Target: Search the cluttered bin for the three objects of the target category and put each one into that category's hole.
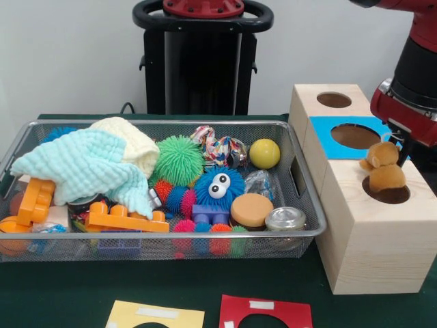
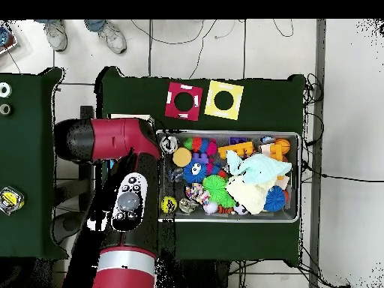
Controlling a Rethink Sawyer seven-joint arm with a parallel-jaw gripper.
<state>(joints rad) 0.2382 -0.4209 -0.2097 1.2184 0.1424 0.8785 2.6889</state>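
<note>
The pincer (image 1: 403,147) hangs at the right edge of the front view, just above the nearest wooden box (image 1: 375,232); it is clenched, though only a dark tip shows beneath the red arm (image 1: 410,102). In its grip a brown plush toy (image 1: 384,167) hangs over the box's round hole (image 1: 389,193). Behind stand a blue-topped box (image 1: 351,137) and a plain one (image 1: 331,101). Left of the boxes, on the green tabletop (image 1: 68,294), the bin (image 1: 300,229) holds a mint cloth (image 1: 85,167), green spiky ball (image 1: 177,160), blue googly-eyed ball (image 1: 218,186), yellow ball (image 1: 264,153) and orange blocks (image 1: 123,220). Red (image 1: 266,313) and yellow (image 1: 156,316) cards lie in front.
</note>
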